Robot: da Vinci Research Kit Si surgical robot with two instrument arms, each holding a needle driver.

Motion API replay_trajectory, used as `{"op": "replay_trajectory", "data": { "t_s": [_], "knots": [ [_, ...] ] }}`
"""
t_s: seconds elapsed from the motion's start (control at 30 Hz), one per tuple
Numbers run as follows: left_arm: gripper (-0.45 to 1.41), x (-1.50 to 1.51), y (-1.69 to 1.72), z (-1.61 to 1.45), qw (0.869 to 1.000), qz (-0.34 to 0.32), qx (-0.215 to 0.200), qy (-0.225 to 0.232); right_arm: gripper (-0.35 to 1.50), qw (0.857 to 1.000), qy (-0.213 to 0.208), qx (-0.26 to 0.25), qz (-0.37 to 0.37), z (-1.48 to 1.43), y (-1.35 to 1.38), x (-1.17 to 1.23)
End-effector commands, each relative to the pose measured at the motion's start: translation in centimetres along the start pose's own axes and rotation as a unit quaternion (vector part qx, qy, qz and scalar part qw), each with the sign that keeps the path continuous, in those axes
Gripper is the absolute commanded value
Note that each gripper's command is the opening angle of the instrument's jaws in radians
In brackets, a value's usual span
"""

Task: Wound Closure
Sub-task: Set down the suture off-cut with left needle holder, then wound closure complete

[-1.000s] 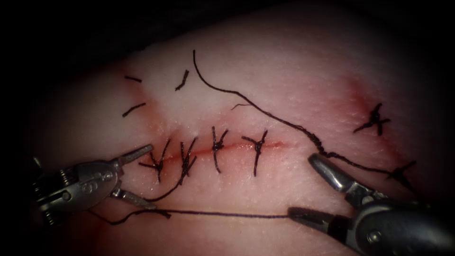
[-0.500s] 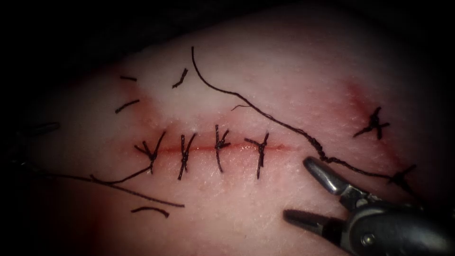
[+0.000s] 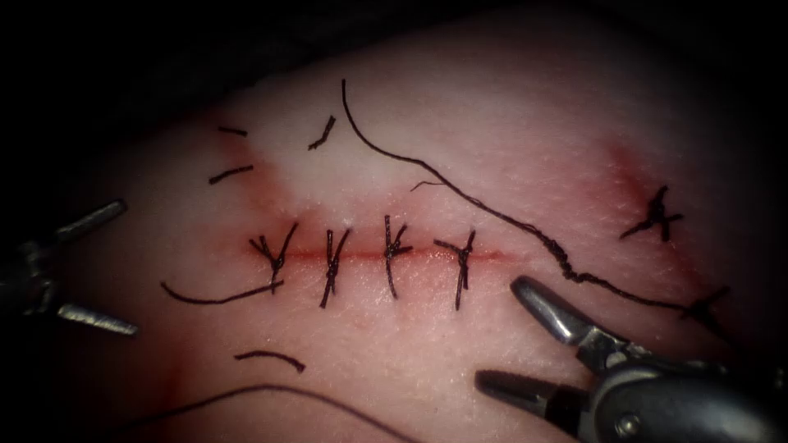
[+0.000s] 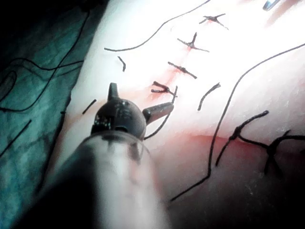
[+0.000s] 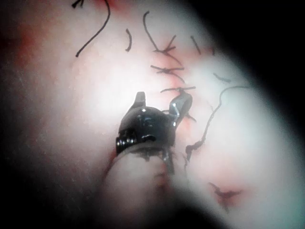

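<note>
Pale, moist and faintly pebbled, the tissue [image 3: 460,139] spreads behind and between both tools, its cut [image 3: 369,256] a thin red line lying up and to the left of the right pincer [image 3: 509,340] and well to the right of the left pincer [image 3: 115,267]. The right pincer, smooth rounded grey metal on a dark wrist, stands wide open and holds nothing; its upper jaw rests just below the right end of the cut, close under a long dark thread [image 3: 492,215] that runs in a kinked, partly twisted line from the upper tissue down to a knot [image 3: 698,308] beyond that jaw. The left pincer, two slim tapered steel blades, is also spread wide and empty, clear of the tissue's stitches. No writing can be read on either tool. Four knotted stitches [image 3: 392,254] of dark braided thread cross the cut, each with short stiff tails. A loose curved strand [image 3: 271,394] sweeps low across the tissue to the left of the right pincer's lower jaw. Red fluid [image 3: 254,193] stains the tissue above the cut's left end. Small cut ends of thread [image 3: 271,358] lie scattered, one between the two pincers, others up past the cut. The needle cannot be made out in any view.
</note>
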Motion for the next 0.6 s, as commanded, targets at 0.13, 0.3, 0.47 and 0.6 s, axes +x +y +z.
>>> {"op": "replay_trajectory", "data": {
  "t_s": [0.13, 0.3, 0.47, 0.6],
  "knots": [
    [0.61, 0.48, -0.11, -0.13, 0.997, 0.018, 0.071, 0.006, 0.41, 1.000, 0.003, 0.001, -0.001, 0.07, 0.04, 0.03],
    [0.61, 0.96, -0.06, -0.35, 0.992, 0.005, 0.103, 0.067, 0.22, 1.000, 0.003, 0.002, 0.001, 0.06, 0.08, 0.04],
    [0.61, 1.24, 0.18, -0.33, 0.993, 0.004, 0.054, 0.103, 0.22, 1.000, 0.000, 0.005, 0.004, 0.06, 0.14, 0.08],
    [0.72, 1.18, 0.39, -0.01, 0.996, -0.009, -0.003, 0.087, 1.16, 0.998, -0.004, 0.015, 0.062, 0.10, 0.33, 0.15]
  ]
}}
